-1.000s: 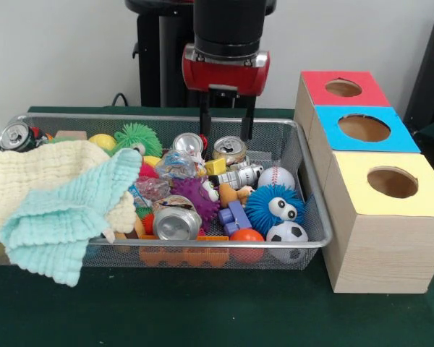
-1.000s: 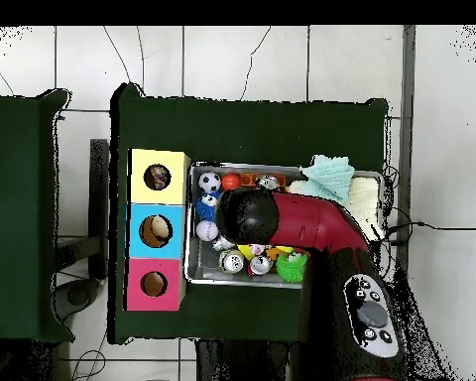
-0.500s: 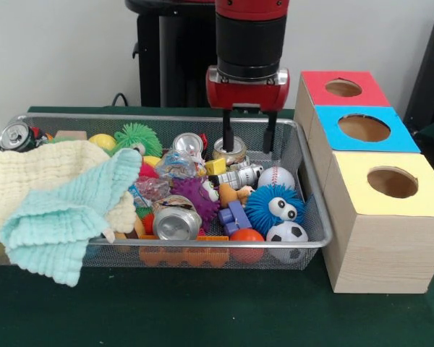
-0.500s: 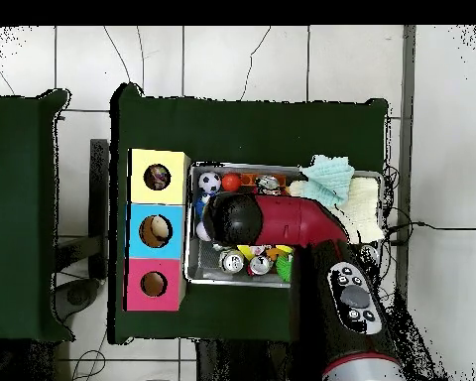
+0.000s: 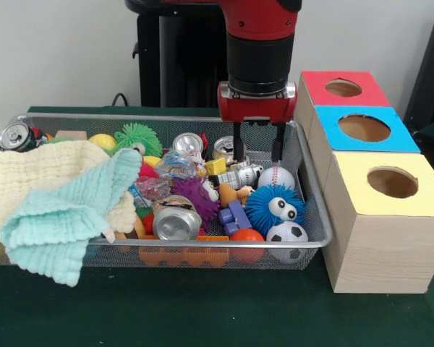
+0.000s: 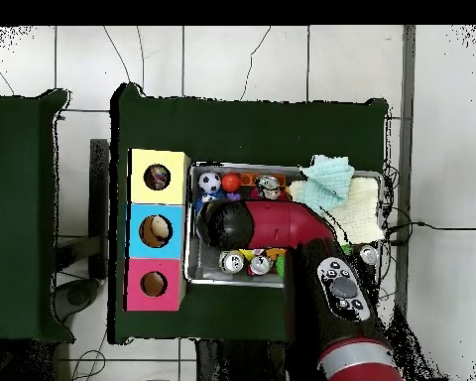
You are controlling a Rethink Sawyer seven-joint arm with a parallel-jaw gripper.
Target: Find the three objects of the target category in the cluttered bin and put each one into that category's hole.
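The wire mesh bin (image 5: 312, 189) lies on the green table, full of toys; it also shows in the overhead view (image 6: 191, 270). My gripper (image 5: 257, 150) hangs open and empty over the bin's right part, just above a silver can (image 5: 225, 148) and a baseball (image 5: 276, 177). Two wrinkly spotted wrapper wads show left of it, one (image 5: 175, 164) by the cans and one (image 5: 152, 189) lower down. The yellow-topped box's hole (image 5: 392, 182) is right of the bin, nearest the camera. In the overhead view my arm (image 6: 272, 224) hides the gripper and the bin's middle.
Blue-topped box (image 5: 364, 128) and red-topped box (image 5: 343, 88) stand behind the yellow one. A cream cloth (image 5: 25, 177) and a mint cloth (image 5: 61, 217) cover the bin's left half. One more can, a blue fuzzy ball (image 5: 273, 206) and a soccer ball (image 5: 286, 235) lie at the front.
In the front view my gripper has moved right along the bin toward the boxes and a little lower. It has stayed open and empty. The bin's contents have not moved.
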